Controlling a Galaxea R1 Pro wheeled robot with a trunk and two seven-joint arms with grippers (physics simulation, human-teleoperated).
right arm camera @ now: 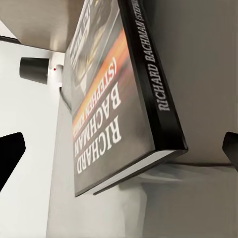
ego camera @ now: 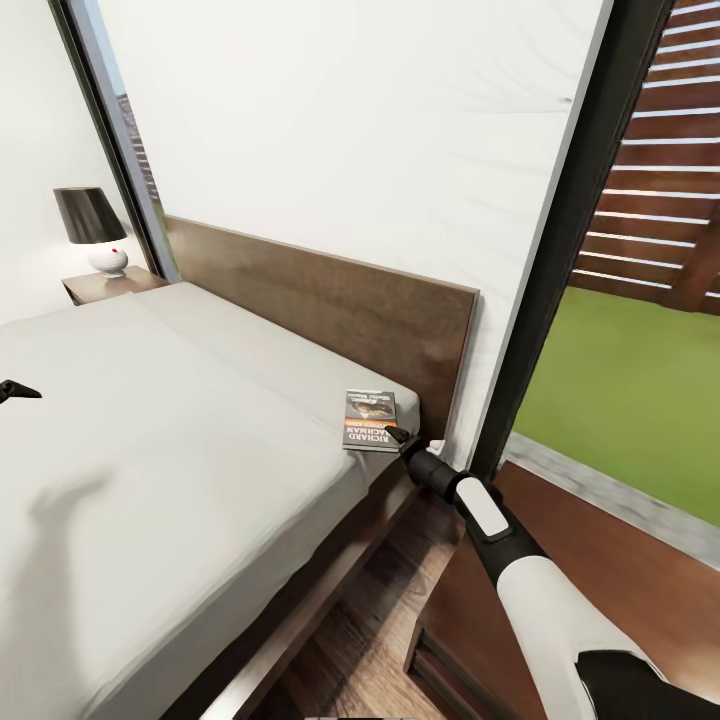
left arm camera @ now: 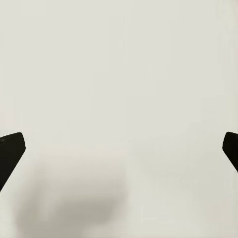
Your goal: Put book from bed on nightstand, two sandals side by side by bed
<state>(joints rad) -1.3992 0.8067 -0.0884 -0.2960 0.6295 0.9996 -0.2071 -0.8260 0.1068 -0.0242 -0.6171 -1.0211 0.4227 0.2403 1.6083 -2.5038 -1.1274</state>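
Note:
The book lies flat on the pale grey mattress of the bed, near its right edge and close to the dark headboard. My right gripper is open at the book's near corner. In the right wrist view the book sits close between the spread fingers, untouched. My left gripper hovers open over bare mattress at the far left. One nightstand stands beyond the bed; another nightstand is under my right arm. The sandals are out of view.
A black-shaded lamp with a white base stands on the far nightstand. A tall dark window frame rises just right of the headboard, with green lawn outside. A narrow strip of wood floor runs between bed and near nightstand.

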